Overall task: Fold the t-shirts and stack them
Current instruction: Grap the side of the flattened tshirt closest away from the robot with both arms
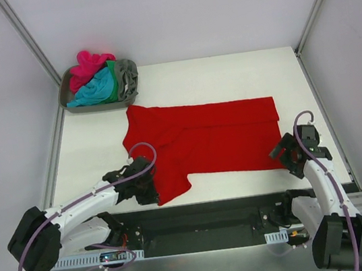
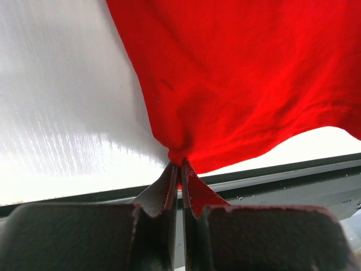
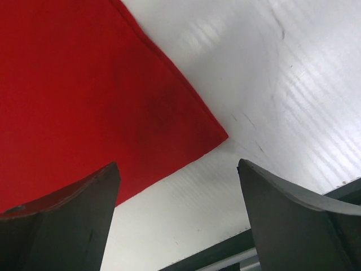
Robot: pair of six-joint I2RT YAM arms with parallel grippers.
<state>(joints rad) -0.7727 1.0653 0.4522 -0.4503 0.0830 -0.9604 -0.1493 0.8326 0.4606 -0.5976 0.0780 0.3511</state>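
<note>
The bright red t-shirt (image 1: 205, 138) lies spread on the white table. My left gripper (image 1: 149, 189) is shut on its near left edge; in the left wrist view the red t-shirt (image 2: 237, 79) bunches into the closed fingertips (image 2: 169, 180). My right gripper (image 1: 285, 155) is open and empty, just off the shirt's near right corner; in the right wrist view that corner of the red t-shirt (image 3: 84, 96) lies between and beyond the spread fingers (image 3: 73, 209). Magenta-pink (image 1: 89, 65), teal-blue (image 1: 96, 89), green (image 1: 113, 77) and grey (image 1: 128, 75) t-shirts lie bunched in a tray.
The grey plastic tray (image 1: 66, 95) sits at the table's far left corner. The table's near edge with a dark rail (image 1: 207, 217) runs just below both grippers. Grey walls and metal frame posts surround the table.
</note>
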